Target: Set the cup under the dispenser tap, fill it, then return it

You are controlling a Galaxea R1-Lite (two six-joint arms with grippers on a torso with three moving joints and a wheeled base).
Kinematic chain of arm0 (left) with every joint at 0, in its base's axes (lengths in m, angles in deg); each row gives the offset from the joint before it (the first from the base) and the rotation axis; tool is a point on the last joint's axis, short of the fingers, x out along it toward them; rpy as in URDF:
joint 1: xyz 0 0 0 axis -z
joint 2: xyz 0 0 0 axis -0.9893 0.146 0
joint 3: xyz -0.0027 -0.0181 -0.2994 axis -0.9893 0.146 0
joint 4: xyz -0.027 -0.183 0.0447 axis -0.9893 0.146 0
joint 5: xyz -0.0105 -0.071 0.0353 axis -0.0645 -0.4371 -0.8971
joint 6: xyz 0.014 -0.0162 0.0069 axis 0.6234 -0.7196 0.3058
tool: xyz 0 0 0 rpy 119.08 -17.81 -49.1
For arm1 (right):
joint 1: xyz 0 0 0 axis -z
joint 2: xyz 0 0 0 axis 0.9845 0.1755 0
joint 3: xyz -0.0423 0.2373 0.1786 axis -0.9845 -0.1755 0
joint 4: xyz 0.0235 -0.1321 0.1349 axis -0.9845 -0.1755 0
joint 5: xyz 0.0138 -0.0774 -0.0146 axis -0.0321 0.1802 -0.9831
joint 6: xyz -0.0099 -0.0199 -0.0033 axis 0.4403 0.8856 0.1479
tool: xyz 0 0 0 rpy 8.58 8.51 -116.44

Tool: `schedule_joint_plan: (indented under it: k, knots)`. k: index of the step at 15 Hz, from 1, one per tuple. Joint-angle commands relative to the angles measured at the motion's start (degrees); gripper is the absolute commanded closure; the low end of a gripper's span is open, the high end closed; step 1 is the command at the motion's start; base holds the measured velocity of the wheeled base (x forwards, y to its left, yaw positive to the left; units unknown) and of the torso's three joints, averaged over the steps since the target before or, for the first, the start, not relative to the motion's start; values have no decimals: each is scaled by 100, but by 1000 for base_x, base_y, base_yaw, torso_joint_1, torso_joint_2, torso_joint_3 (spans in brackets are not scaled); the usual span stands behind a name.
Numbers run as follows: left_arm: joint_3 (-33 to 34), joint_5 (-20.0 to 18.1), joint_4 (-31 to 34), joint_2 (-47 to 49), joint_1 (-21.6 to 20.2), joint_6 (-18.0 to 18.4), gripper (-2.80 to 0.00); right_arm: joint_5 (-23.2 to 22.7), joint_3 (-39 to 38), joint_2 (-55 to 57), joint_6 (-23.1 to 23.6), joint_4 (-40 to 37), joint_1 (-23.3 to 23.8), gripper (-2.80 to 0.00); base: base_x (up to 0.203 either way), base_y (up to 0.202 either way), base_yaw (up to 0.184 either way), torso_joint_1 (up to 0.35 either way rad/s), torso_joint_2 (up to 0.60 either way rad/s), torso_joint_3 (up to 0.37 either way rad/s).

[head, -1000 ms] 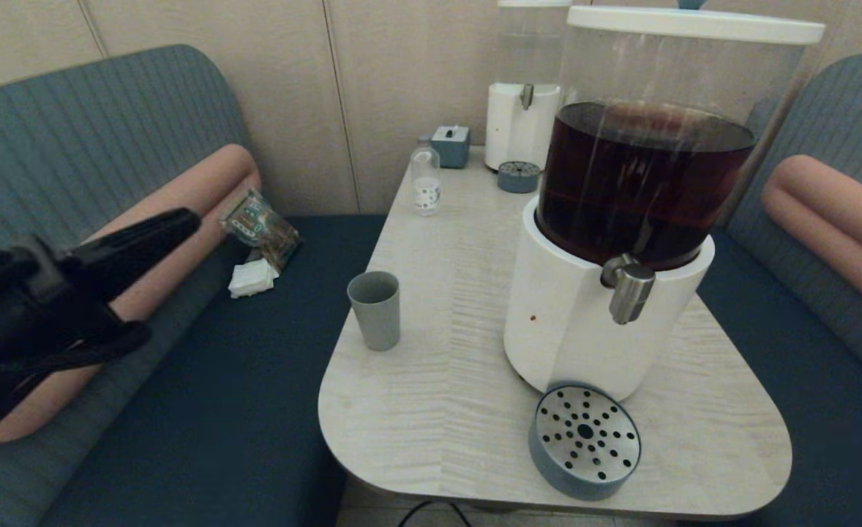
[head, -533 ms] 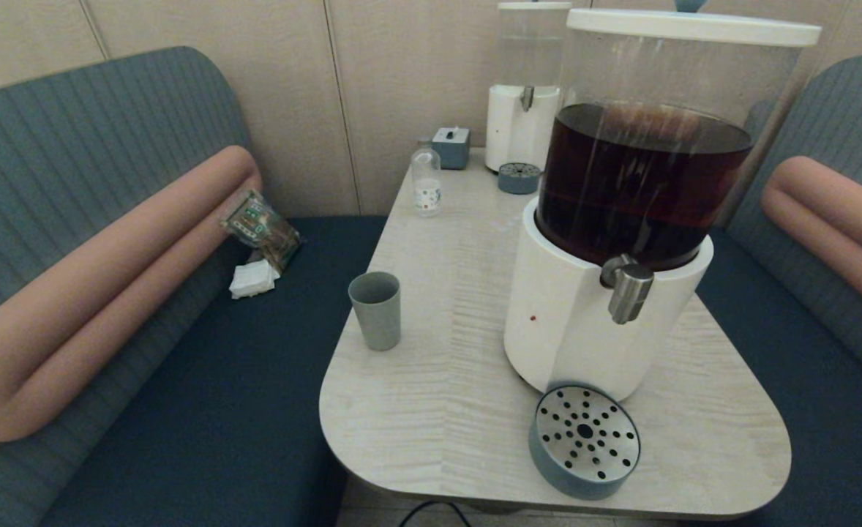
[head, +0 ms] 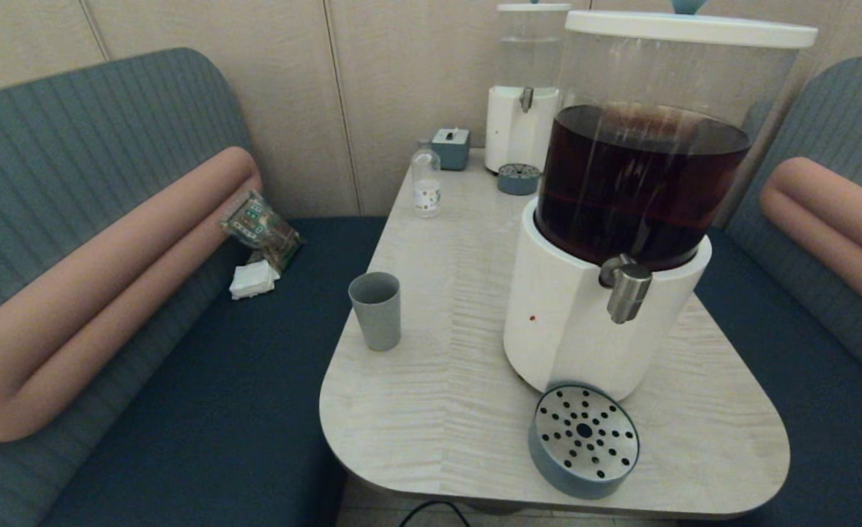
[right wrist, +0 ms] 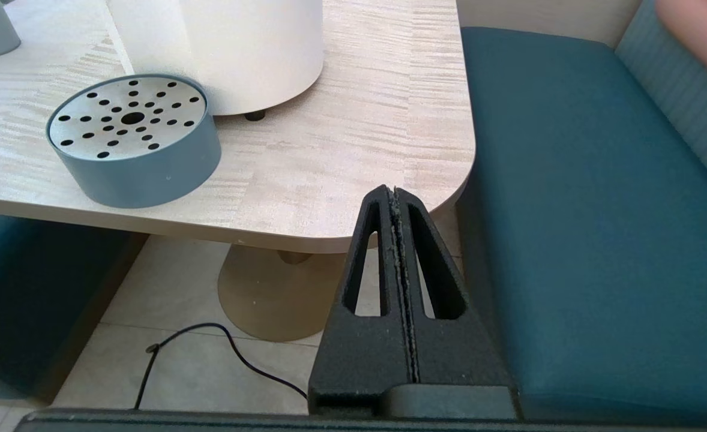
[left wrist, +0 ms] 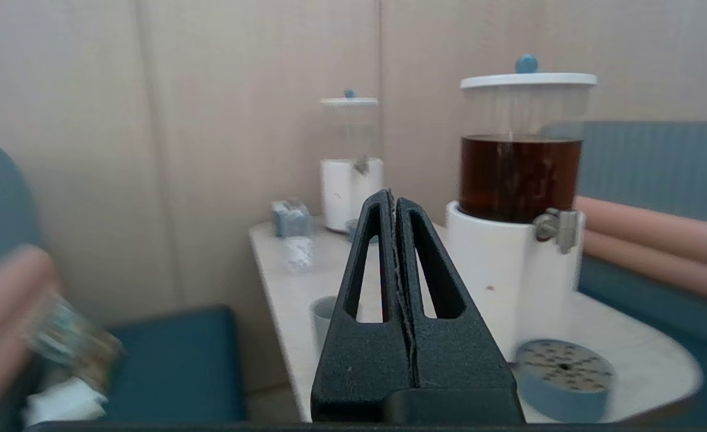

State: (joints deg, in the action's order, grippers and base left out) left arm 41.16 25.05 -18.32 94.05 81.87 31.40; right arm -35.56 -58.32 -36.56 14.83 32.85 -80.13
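Left arm has gone from the head view since a second ago; nothing else moved. Booth seat (head: 204,410) flanks the counter (head: 446,410), which carries the big dispenser (head: 585,329) with dark liquid, dispenser tap (head: 627,287) over open air, drip tray (head: 583,439) in front. Cup (head: 375,310) stands upright near the counter's left edge, well apart from tap and tray, empty-looking. Left tool (left wrist: 394,201) closed on nothing, off the counter on the cup's side, cup ahead of it. Right tool (right wrist: 393,197) closed, parked low by the counter's right corner. Left arm looks nearer the cup.
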Motion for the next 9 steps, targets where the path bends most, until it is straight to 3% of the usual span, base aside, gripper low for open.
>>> schedule_joint_plan:
  k: [1,3,6,8,9]
  knots:
    - [161,-9,29,-445,-7,59,0,1,0,-6,0,2,-3,0,0,0,0,0,0,0]
    - [698,31,94,-740,-5,212,0,1,0,-6,0,2,-3,0,0,0,0,0,0,0]
    - [1567,537,-227,-761,-1,508,0,1,0,-6,0,2,-3,0,0,0,0,0,0,0]
    - [1551,1246,250,-765,-2,672,0,1,0,-6,0,2,-3,0,0,0,0,0,0,0]
    - [1549,1366,723,-765,-2,760,0,1,0,-6,0,2,-3,0,0,0,0,0,0,0]
